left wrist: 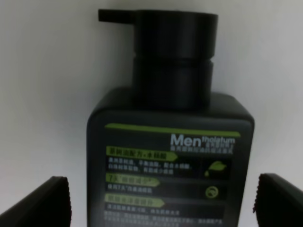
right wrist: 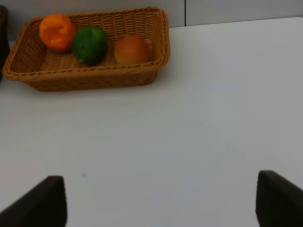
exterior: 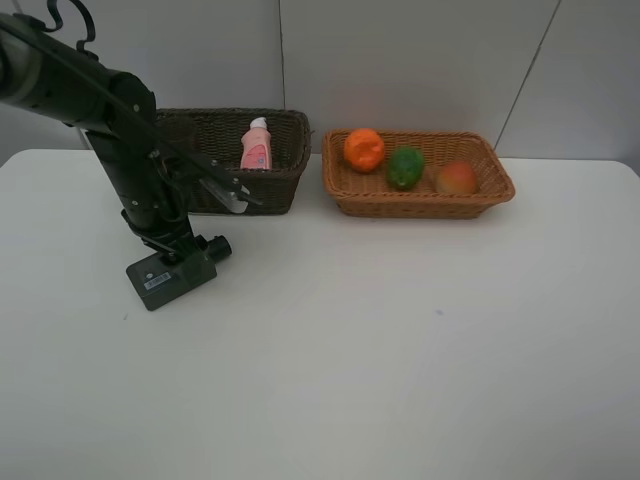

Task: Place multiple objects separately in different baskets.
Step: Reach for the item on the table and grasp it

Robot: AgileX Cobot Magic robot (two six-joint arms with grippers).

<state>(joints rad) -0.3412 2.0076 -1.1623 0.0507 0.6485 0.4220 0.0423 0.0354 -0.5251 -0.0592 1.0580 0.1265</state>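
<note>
A flat dark-green bottle [exterior: 160, 282] with a black cap lies on the white table at the left. My left gripper [exterior: 172, 245] hangs just over it, open. In the left wrist view the bottle [left wrist: 168, 142] fills the space between the fingertips [left wrist: 47, 201], which stand apart from its sides. A pink bottle [exterior: 257, 146] stands in the dark-brown basket [exterior: 285, 178]. The light tan basket [exterior: 420, 206] holds an orange tangerine [exterior: 364, 149], a green fruit [exterior: 405, 167] and a red-orange fruit [exterior: 456, 178]. My right gripper [right wrist: 156, 203] is open over bare table, out of the exterior view.
The two baskets stand side by side at the back of the table, against a white wall. The tan basket [right wrist: 94, 78] with its three fruits lies ahead of the right gripper. The left arm [exterior: 120, 130] reaches down in front of the dark basket.
</note>
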